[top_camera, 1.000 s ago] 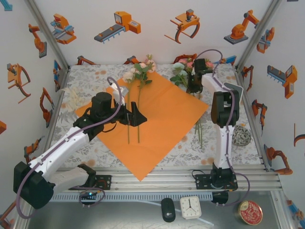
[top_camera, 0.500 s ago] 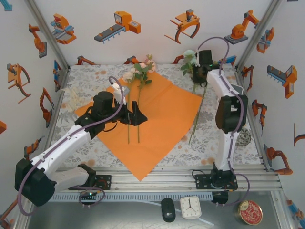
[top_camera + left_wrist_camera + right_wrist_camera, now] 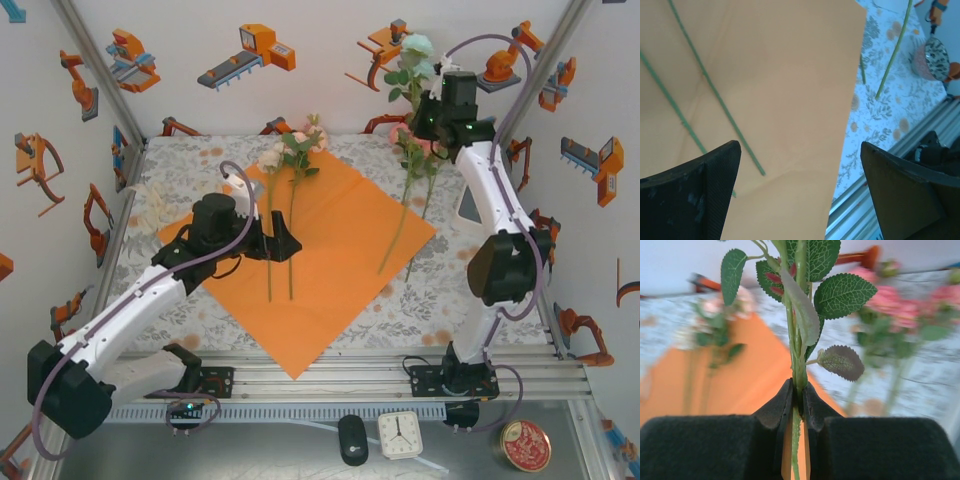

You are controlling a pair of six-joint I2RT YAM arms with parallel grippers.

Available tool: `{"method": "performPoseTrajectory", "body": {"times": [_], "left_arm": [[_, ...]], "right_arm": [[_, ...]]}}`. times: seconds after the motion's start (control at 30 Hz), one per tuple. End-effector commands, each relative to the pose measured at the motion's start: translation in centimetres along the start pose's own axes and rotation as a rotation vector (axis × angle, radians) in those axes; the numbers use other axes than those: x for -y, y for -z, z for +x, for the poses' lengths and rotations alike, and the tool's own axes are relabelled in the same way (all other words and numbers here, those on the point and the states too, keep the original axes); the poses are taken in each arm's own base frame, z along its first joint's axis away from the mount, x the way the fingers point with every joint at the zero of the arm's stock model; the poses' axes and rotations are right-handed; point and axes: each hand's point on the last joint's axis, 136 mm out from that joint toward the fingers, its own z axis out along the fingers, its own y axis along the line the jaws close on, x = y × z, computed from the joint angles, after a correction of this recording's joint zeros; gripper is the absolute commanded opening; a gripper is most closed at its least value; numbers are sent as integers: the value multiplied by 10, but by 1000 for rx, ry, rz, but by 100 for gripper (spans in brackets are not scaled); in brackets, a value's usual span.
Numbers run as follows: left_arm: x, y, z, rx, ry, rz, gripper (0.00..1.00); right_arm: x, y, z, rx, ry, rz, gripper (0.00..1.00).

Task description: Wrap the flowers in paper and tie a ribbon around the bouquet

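Since a second ago the right gripper (image 3: 432, 118) has swung up from the counter (image 3: 450, 300) toward 1 o'clock, its jaws pinched on the thin green stem of the held flowers (image 3: 799, 355). Their pale-green bloom now rides high, and the long stems dangle over the 3 o'clock corner of the paper (image 3: 340, 240). That thin, smooth, bright orange sheet lies as a diamond on the grey floral counter and carries two loose flowers (image 3: 290, 150) with straight wiry stems. Above them the left gripper (image 3: 285, 243) hovers where it was, its black smooth jaws spread wide on nothing.
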Motion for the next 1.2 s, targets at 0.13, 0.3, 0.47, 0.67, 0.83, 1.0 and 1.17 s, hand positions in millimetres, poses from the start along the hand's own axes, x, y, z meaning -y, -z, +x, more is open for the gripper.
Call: {"method": "performPoseTrajectory", "body": {"times": [0.13,0.3,0.47,0.67,0.83,1.0,1.17], "left_arm": [[-26,24,-11,49,61,-125,96],[-34,30,-8,54,86,-135,96],[-37,32,-5,52,93,-136,96],[-41,35,-4,52,94,-143,96],[-42,35,-3,53,99,-143,97],[-40,33,-2,49,110,-127,97],[-39,34,-2,51,116,-119,97]], "right_arm": [[-114,-87,67,-100,-185,-218,1],[-160,-144,115,-159,-89,-251,0],[-178,-185,156,-196,-127,-241,0],[-180,-206,193,-249,-111,-226,17],[-175,-189,184,-257,-26,-196,39],[-162,-166,160,-229,12,-163,50],[-152,-144,137,-217,25,-155,71]]}}
